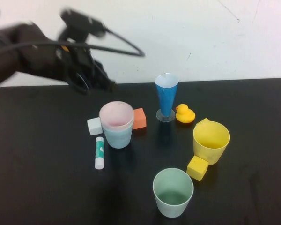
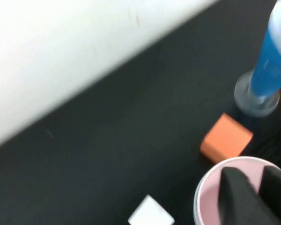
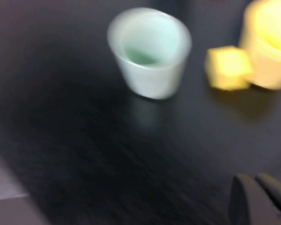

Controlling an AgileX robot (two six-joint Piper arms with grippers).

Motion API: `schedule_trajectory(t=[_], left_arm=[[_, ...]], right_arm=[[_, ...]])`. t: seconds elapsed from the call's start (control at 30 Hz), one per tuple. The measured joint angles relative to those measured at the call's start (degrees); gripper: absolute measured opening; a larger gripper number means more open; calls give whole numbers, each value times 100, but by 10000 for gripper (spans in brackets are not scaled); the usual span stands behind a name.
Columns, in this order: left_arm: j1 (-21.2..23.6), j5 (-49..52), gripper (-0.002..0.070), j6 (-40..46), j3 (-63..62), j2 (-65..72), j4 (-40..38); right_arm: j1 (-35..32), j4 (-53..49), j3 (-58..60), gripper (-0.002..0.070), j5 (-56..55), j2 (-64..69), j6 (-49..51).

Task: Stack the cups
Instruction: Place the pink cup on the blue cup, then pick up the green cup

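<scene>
**Pink cup nested in blue; yellow and green not yet stacked**

The pink cup [image 1: 116, 114] sits inside the blue cup [image 1: 118, 136], rim proud of the blue one, left of centre on the table [image 1: 37, 164]. Presumably this pair is the base of the stack. A white block [image 1: 94, 126] touches or nearly touches it on one side, an orange block [image 1: 139, 118] stands just beside it on the other, and a glue stick [image 1: 99, 153] lies nearby.

The yellow cup [image 1: 211, 141] stands upright at the right with a yellow block [image 1: 197, 168] against its base. The green cup [image 1: 173, 192] stands upright near the front edge, apart from everything. The blue cone glass [image 1: 166, 96] and duck [image 1: 184, 114] sit at the back.

The left gripper [image 1: 91, 75] hangs above and behind the nested pair, holding nothing; the fingers are slightly parted. The right gripper [image 3: 262, 199] is raised well above table height, fingertips close together, empty. My judgement: the right arm is placed for green or yellow next; the yellow block may hinder that grasp.
</scene>
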Motion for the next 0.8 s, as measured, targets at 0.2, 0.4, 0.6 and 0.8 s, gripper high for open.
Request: schedule_trajectory(t=[0.2, 0.4, 0.6, 0.8], left_arm=[[0, -78, 8, -46, 31, -1212, 23], [0, -308, 2, -289, 961, -2677, 23], [0, -346, 2, -305, 2319, -4123, 166], [0, -347, 2, -407, 3495, -5426, 258]], right_arm=[[187, 604, -233, 0, 402, 894, -496], [1292, 604, -322, 0, -431, 1556, -563], [2731, 447, -821, 3, -1624, 2485, -612], [3386, -218, -1744, 109, -1882, 3753, -658]])
